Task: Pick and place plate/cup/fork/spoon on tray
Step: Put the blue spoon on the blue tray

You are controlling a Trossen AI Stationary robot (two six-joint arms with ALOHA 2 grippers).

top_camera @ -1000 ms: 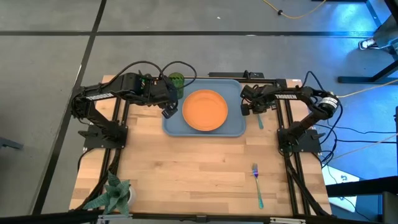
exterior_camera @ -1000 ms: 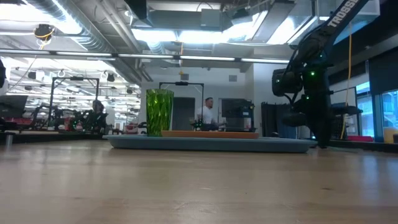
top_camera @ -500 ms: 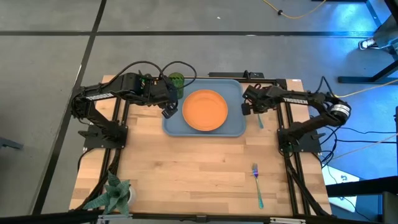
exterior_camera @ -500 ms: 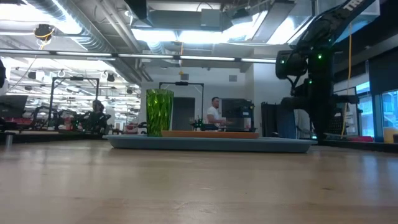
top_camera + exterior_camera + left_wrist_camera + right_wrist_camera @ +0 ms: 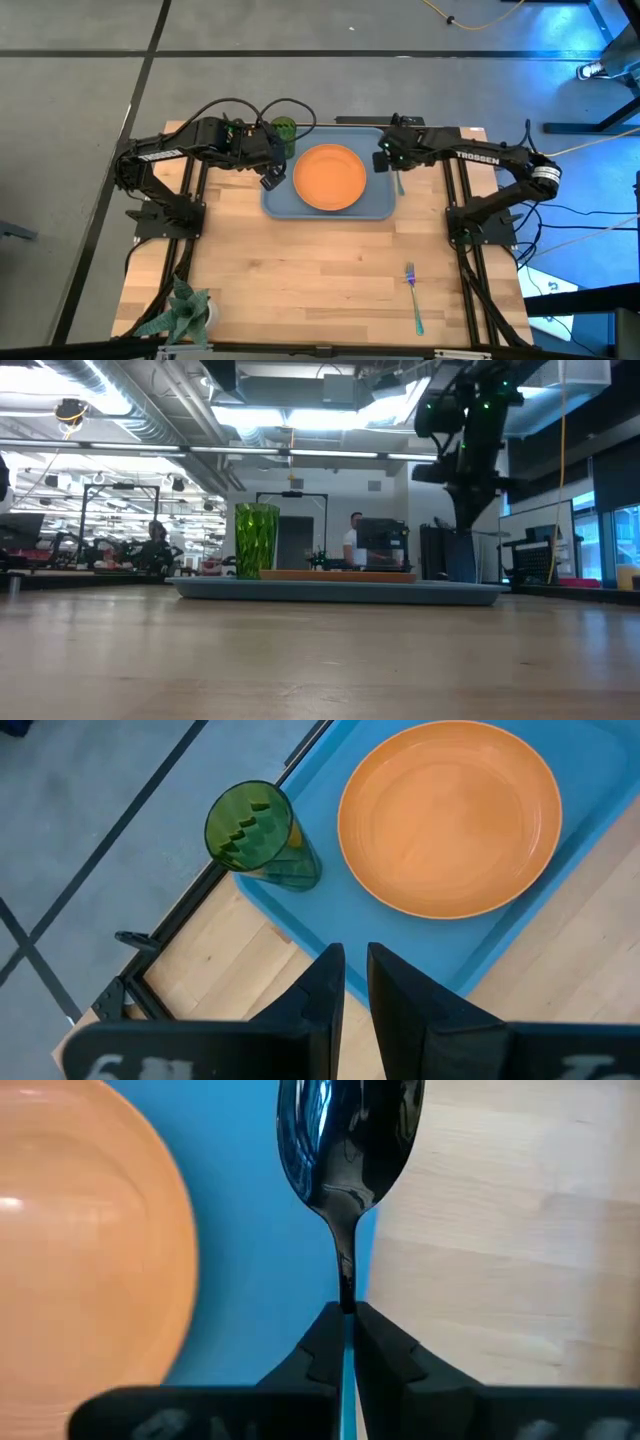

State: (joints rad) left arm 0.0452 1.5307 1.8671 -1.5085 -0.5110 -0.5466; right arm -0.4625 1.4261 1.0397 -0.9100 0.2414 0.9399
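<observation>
- Here, the spoon (image 5: 349,1150) is pinched by its handle in the right gripper (image 5: 347,1320), hung over the tray (image 5: 260,1280) rim, beside the plate (image 5: 90,1230).
- Its long axis is aligned with the fingers, bowl forward.
- The left gripper (image 5: 356,982), nearly closed and empty, is parked by the cup (image 5: 255,835).

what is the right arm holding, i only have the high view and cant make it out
Observer: The right gripper has its fingers shut on the spoon, gripping it by the handle with the dark bowl pointing away from the wrist.
Operator: is it over the tray yet
Observer: Its bowl hangs above the tray's edge, blue under one half and bare wood under the other, with the plate beside it.
Operator: and the cup, upright?
Observer: Yes, the low view shows the cup standing upright at one end of the tray.
Operator: left fingers holding anything
Observer: No, the left gripper has nothing between its nearly closed fingers.
</observation>
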